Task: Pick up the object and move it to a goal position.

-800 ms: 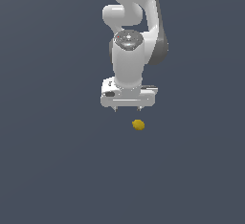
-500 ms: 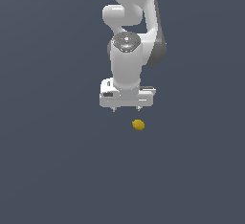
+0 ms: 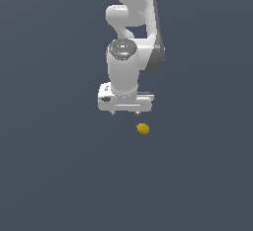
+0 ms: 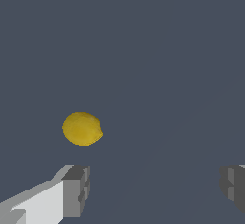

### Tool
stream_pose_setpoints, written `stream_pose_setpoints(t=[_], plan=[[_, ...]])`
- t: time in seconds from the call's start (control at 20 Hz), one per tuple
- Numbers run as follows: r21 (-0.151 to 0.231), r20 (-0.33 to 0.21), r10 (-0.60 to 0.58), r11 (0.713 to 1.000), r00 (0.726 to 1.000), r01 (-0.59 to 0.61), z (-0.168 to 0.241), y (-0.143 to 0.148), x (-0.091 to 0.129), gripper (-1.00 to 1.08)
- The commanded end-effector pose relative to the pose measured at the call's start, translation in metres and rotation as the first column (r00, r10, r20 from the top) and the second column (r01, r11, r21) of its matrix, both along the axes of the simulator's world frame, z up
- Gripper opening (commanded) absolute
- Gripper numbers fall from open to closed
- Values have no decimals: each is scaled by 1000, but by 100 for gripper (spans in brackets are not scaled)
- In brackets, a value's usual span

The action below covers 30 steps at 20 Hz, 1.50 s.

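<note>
The object (image 3: 143, 129) is a small yellow lemon-like lump lying on the dark grey floor; the wrist view shows the object (image 4: 82, 128) lying on its side. My white gripper (image 3: 125, 112) hangs just above and slightly to the exterior view's left of it, apart from it. In the wrist view the gripper (image 4: 155, 189) is open, its two grey fingertips (image 4: 76, 189) spread wide with nothing between them. The lump sits beyond one fingertip, outside the gap.
A flat dark grey surface (image 3: 59, 175) stretches all around. The white arm (image 3: 131, 22) rises behind the gripper toward the top of the exterior view.
The gripper has shifted a little to the exterior view's left above the lump. The lump has not moved.
</note>
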<state>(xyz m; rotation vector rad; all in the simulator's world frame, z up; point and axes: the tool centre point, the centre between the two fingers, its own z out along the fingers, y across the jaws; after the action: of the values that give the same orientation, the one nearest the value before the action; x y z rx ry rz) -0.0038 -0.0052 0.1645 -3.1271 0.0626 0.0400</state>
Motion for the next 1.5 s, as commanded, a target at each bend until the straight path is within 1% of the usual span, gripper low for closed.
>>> stream_pose_setpoints(t=[0.0,0.25,0.4,0.65,0.85,1.05,1.25,1.45], plan=[[-1,1,13,1000,1000,-13,-2,3,0,100],[-7,5,91,996,996,-90,-18,18,2,100],[-11,9,169,986,986,-169,-34,33,4,100],[-15,17,317,948,948,-317,-64,65,4,100],[-15,23,390,921,921,-390,-79,81,3,100],[-14,25,420,907,907,-420,-86,89,2,100],[-14,23,415,910,910,-414,-86,88,1,100],[-14,24,416,909,909,-416,-97,88,1,100]])
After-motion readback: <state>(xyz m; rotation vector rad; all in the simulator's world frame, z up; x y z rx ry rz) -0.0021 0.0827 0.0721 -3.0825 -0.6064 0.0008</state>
